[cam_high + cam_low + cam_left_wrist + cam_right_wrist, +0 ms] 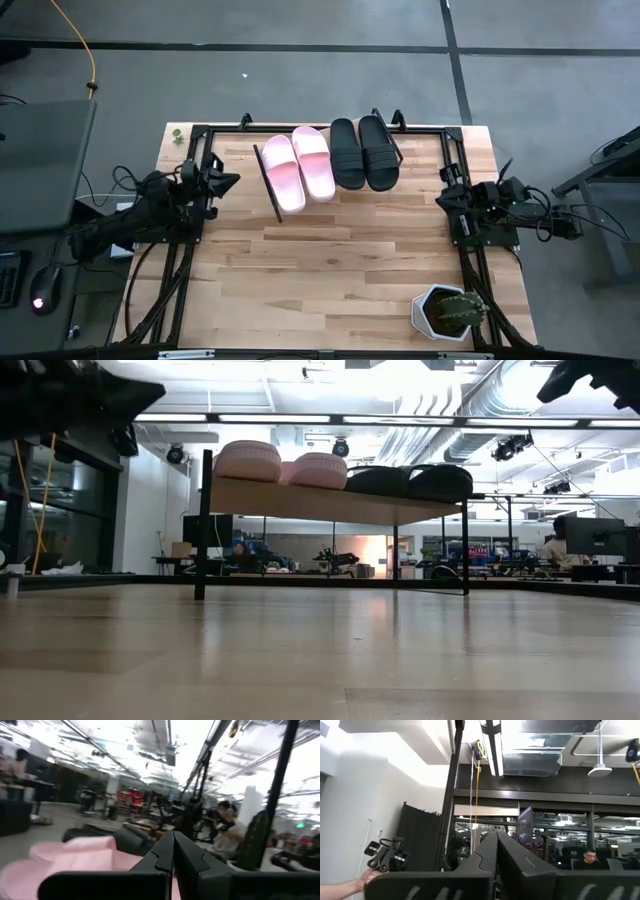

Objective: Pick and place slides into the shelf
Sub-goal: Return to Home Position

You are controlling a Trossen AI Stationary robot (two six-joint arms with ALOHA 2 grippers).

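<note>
Pink and black slides (312,165), 4, fill the shelf (330,502); left claw (230,181), right claw (442,199) both closed.

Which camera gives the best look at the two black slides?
High view: both black slides show whole from above. Low view gives only their dark ends on the shelf; the wrist views show nothing clear of them.
</note>
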